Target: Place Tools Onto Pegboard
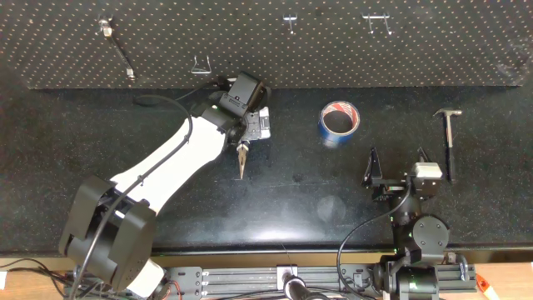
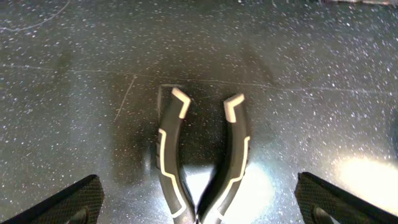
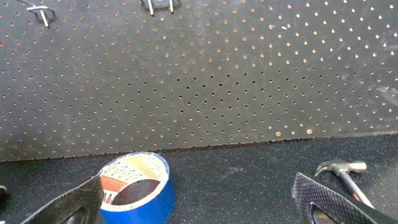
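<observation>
Under the left claw [image 2: 202, 202], the pliers [image 2: 169, 149] lie flat on the tabletop [image 2: 323, 93], not yet on the pegboard [image 1: 350, 50]. The claw is wide open and holds nothing. If it closes on just one handle, the pliers may spin or slip out.

Dark speckled worktop [image 1: 291, 208] with faint scratches [image 2: 124, 102], a slotted metal rail [image 1: 241, 273] along its near edge.
</observation>
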`<action>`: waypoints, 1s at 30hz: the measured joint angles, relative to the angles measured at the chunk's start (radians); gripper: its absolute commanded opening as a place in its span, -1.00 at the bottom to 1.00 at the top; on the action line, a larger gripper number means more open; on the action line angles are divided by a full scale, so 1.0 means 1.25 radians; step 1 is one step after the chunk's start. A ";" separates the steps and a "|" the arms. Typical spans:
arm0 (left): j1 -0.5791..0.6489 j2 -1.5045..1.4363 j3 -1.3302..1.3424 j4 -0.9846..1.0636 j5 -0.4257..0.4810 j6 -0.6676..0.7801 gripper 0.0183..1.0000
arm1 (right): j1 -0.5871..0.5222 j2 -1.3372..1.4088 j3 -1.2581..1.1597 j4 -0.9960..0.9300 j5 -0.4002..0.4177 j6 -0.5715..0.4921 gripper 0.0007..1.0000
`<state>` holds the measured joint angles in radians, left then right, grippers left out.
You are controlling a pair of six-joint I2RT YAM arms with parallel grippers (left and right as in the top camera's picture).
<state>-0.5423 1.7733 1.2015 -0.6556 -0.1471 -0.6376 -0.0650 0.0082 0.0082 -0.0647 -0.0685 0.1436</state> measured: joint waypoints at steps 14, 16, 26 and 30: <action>0.000 0.045 0.000 -0.002 -0.008 -0.017 0.99 | 0.000 0.000 0.000 0.000 0.000 0.000 0.97; 0.000 0.045 0.000 -0.002 -0.007 -0.006 0.99 | 0.000 0.000 0.000 0.000 0.000 0.000 0.97; 0.013 0.045 0.000 -0.046 0.045 0.028 0.99 | 0.000 0.000 0.000 0.000 0.000 0.000 0.97; 0.013 0.045 0.000 -0.056 0.059 0.037 0.99 | 0.000 0.000 0.000 0.000 0.000 0.000 0.97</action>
<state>-0.5262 1.8294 1.2015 -0.7250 -0.0731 -0.5915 -0.0650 0.0082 0.0082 -0.0647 -0.0685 0.1436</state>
